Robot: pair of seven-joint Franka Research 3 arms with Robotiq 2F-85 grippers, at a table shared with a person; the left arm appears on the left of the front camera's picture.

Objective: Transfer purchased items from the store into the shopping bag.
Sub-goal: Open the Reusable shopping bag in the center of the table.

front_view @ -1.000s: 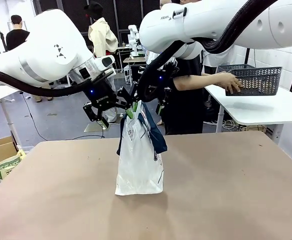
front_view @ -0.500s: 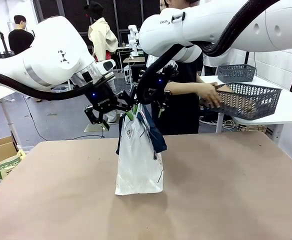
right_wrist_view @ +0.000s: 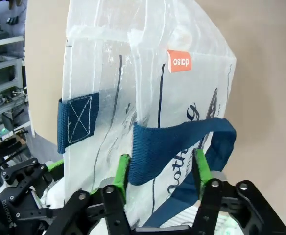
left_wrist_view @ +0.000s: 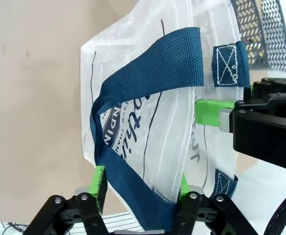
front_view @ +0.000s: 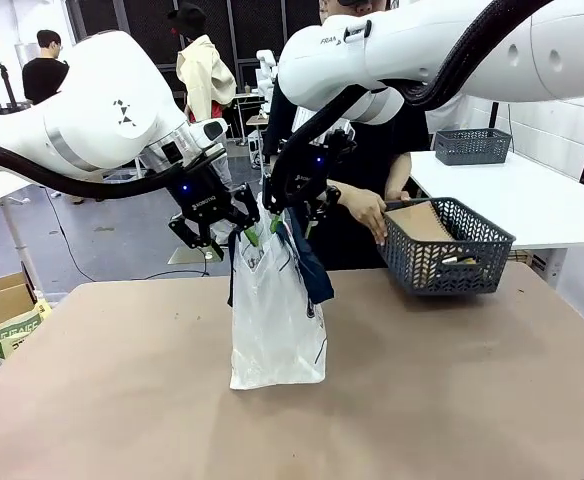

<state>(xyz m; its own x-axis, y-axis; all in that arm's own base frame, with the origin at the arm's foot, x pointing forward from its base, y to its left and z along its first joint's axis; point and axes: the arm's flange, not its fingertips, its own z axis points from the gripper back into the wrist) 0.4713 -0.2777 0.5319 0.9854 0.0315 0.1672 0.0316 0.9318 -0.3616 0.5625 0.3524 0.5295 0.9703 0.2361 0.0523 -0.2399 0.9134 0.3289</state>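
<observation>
The left end effector (left_wrist_view: 142, 182) has its green pads set either side of the shopping bag's (front_view: 277, 320) rim and one navy strap (left_wrist_view: 153, 73). The right end effector (right_wrist_view: 161, 169) straddles the opposite rim and the other strap in the same way. Both pairs of jaws stand partly apart with fabric between them, and I cannot tell whether either one is actually pinching yet. The two end effectors sit close together above the bag, which stands upright near the middle of the surface (front_view: 452, 400) with its mouth narrow and folded. To the right of the bag and apart from it, a person's hand (front_view: 367, 210) holds the dark grey basket (front_view: 447, 250) slightly tipped at the far side of the surface. A brown cardboard pad (front_view: 422, 222) leans inside it, and something yellow, possibly the scissors, shows through the lattice. The main risk is a weak hold. Thin plastic can slide out from between the pads, leaving only a strap caught, and the bag would then sag or topple. If the rims are not drawn apart, the wide pad would likely snag on the narrow mouth. The hand is also near the right arm, so a sudden move could bump it.
</observation>
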